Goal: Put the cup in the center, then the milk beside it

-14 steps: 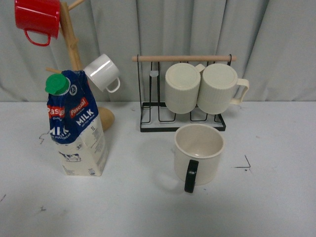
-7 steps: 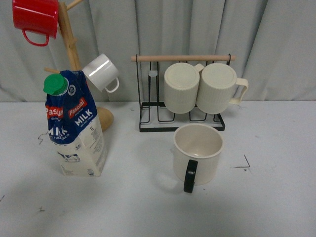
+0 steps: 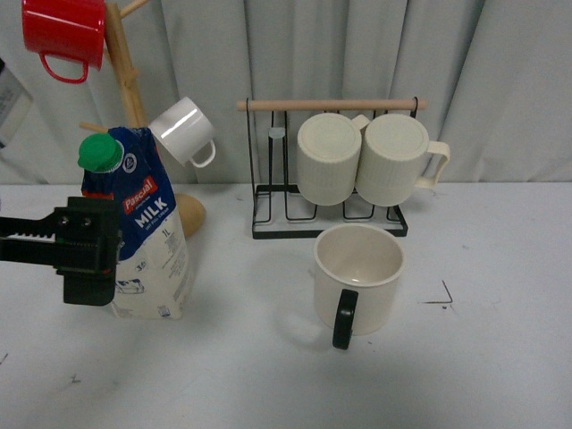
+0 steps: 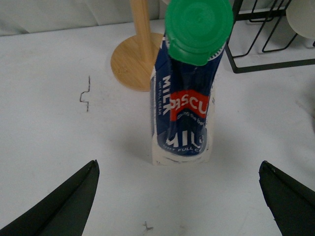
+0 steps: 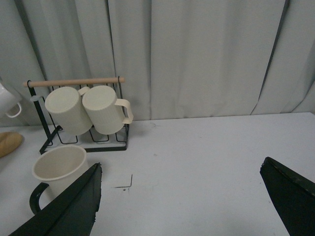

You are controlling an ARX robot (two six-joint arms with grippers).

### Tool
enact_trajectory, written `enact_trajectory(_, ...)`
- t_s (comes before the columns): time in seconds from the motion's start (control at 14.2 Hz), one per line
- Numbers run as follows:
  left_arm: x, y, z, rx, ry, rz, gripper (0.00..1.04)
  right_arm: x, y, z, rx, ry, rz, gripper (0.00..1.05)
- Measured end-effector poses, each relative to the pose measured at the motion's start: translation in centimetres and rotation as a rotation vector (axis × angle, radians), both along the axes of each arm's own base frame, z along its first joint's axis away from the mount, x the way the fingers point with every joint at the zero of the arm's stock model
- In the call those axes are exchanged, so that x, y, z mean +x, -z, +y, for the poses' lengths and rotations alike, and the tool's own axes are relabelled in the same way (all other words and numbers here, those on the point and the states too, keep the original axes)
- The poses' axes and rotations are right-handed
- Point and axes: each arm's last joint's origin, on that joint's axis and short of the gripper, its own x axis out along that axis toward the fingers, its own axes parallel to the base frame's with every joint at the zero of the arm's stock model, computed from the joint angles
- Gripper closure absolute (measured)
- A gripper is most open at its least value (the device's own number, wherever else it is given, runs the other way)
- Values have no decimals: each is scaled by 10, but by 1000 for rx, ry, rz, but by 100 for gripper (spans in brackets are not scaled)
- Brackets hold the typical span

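At frame left, newly arrived beside tall blue-and-cream milk carton [image 3: 147, 241] with green cap: black left gripper [image 3: 89, 257], wide open, holding nothing. Wide cream cup [image 3: 359, 281] with black handle mid-frame, seemingly placed. Carton next.

Obs: milk [image 3: 147, 237] carton looking like printed paperboard, semi-gloss; cap [image 3: 100, 152] showing as smooth green plastic. cup [image 3: 359, 268] reading matt cream ceramic. rack [image 3: 268, 105] appearing black wire metal w/ wood bar.
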Motion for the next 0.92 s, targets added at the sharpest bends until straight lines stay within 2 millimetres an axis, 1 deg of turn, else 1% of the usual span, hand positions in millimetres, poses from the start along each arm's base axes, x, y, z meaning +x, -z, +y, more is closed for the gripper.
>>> enact_trajectory(0.14, 17, -1, -5, -4, 4, -13, 7, 0, 0, 0, 0, 0, 0, 6)
enact_trajectory(0.28, 32, 2, -5, -1, -10, -9, 7, 0, 0, 0, 0, 0, 0, 6)
enact_trajectory(0.56, 60, 3, -8, -6, -32, -49, 7, 0, 0, 0, 0, 0, 0, 6)
enact_trajectory(0.63, 64, 6, -9, -4, -38, -50, 7, 0, 0, 0, 0, 0, 0, 6)
enact_trajectory(0.7, 67, 14, -8, -11, -51, -27, 15, 0, 0, 0, 0, 0, 0, 6)
enact_trajectory(0.78, 68, 15, -8, -18, -57, -33, 28, 0, 0, 0, 0, 0, 0, 6)
enact_trajectory(0.92, 71, 12, -6, -34, -81, -53, 47, 0, 0, 0, 0, 0, 0, 6)
